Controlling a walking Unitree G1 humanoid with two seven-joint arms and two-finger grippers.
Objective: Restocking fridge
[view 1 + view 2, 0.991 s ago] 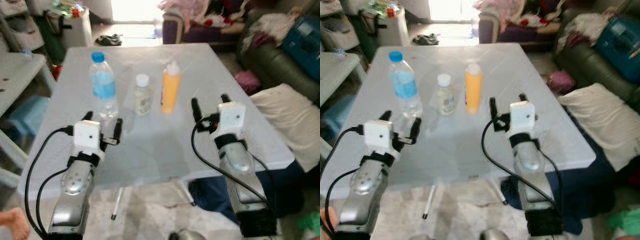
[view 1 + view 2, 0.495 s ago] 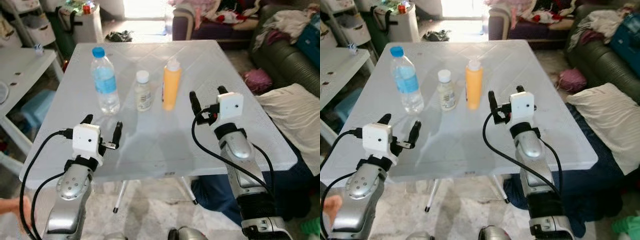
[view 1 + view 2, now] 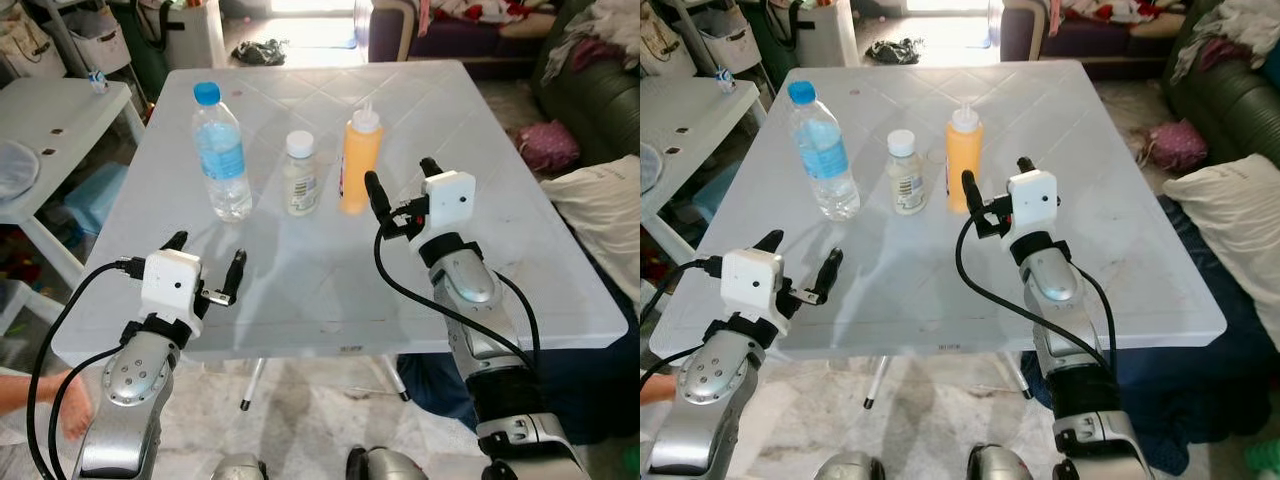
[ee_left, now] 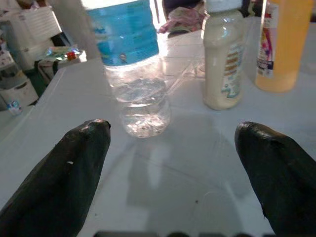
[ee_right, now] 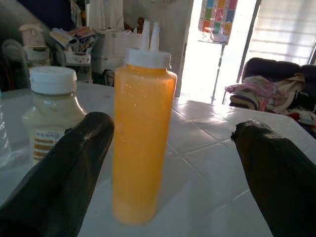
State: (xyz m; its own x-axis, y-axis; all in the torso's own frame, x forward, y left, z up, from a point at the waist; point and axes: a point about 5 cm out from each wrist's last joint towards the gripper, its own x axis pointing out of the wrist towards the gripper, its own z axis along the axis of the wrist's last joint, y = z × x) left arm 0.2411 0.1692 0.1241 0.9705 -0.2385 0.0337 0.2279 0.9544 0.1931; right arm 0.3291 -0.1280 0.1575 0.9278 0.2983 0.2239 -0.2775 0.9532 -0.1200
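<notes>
Status: pick-up phase, nothing collected yet. Three items stand upright in a row on the white table: a water bottle with blue cap and blue label, a small cream-filled jar with white lid, and an orange squeeze bottle with white nozzle. All three are judged to be the stock still to be carried to the fridge (no fridge is seen here).

The right gripper is held above the table just beside the orange squeeze bottle; its fingers are spread wide and nothing is gripped. In the right wrist view the bottle sits between the fingers but nearer one of them, so some centring is judged necessary before closing.

The left gripper is held near the table's front edge, apart from the water bottle, fingers spread wide, nothing gripped.

Labels: text on the jar and squeeze bottle is too small/blurred to be read; no brand is identified.

Remaining: grasp, carry, place, approx. the whole task.
</notes>
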